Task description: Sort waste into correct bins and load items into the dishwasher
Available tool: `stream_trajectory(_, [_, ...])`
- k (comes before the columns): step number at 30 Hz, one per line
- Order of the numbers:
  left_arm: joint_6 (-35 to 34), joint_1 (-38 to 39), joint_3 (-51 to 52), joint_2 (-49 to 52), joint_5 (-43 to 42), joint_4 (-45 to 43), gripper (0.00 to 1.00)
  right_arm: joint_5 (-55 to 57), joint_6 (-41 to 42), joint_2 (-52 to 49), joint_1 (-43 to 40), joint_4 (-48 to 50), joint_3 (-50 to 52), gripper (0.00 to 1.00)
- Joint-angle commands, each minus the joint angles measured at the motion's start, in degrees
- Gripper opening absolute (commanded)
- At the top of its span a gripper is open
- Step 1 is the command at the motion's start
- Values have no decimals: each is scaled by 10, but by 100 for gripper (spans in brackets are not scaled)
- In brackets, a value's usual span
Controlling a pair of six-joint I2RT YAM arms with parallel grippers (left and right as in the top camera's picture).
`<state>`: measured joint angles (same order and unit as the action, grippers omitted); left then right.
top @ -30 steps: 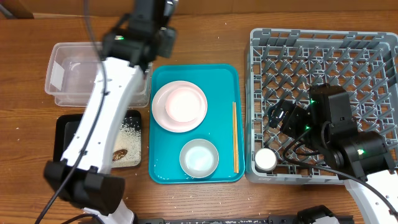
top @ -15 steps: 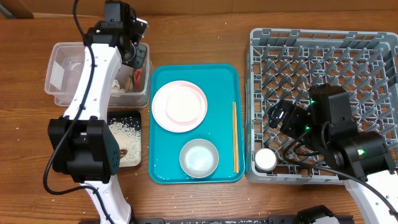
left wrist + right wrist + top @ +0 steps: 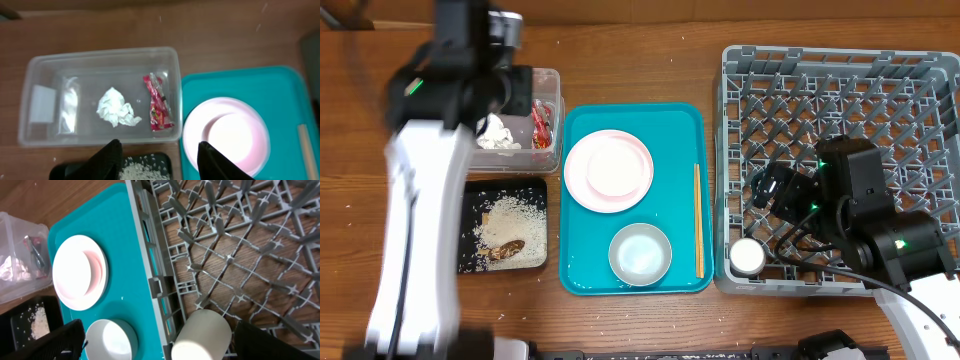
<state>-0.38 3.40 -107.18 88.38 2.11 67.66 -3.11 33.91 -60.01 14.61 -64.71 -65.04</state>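
Note:
The clear tub (image 3: 100, 54) holds the white tissue wad (image 3: 117, 107) and the red snack wrapper (image 3: 157, 102). My left gripper (image 3: 160, 160) is open and empty above the tub's near edge. The black tray (image 3: 470, 262) holds rice and brown food scraps (image 3: 508, 247). The plate (image 3: 609, 170), bowl (image 3: 640, 253) and chopsticks (image 3: 698, 220) lie on the teal tray (image 3: 670, 125). The white cup (image 3: 749, 257) stands upright in the grey rack's (image 3: 840, 100) front left corner. My right gripper (image 3: 160, 345) is open above the cup (image 3: 202, 335).
The teal serving tray lies between the bins on the left and the rack on the right. Loose rice grains lie on the wooden table (image 3: 650, 50) round the black tray. My left arm (image 3: 420, 200) stretches over the table's left side.
My left arm has swung leftward off the tub and black tray, so the tissue, wrapper and food scraps show. The right arm has not moved.

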Motion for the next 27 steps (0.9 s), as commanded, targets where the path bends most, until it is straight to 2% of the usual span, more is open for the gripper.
stream_trajectory(1, [-82, 4, -10, -76, 2, 33, 55, -32, -46, 3, 0, 3, -10, 94])
stream_trajectory(8, [-145, 4, -10, -163, 25, 115, 61, -56, -81, 3, 67, 12, -10, 92])
stream_trajectory(9, [-150, 4, -10, -170, 25, 130, 69, -56, -87, 3, 83, 17, -10, 92])
stream_trajectory(11, [-151, 4, -10, -177, 26, 153, 100, -53, -89, 3, 111, 29, -10, 92])
stream_trajectory(16, [-151, 4, -10, -175, 25, 193, 100, -19, -84, 3, 155, 53, -10, 94])
stream_trajectory(20, [-151, 4, -10, -172, 25, 195, 100, -3, -84, 3, 155, 62, -10, 100])
stream_trajectory(25, [-151, 4, -10, -168, 25, 195, 100, 41, -80, 6, 155, 87, -11, 100])
stream_trajectory(27, [-151, 4, -10, -168, 25, 195, 100, 81, -49, 14, 155, 98, -11, 100])
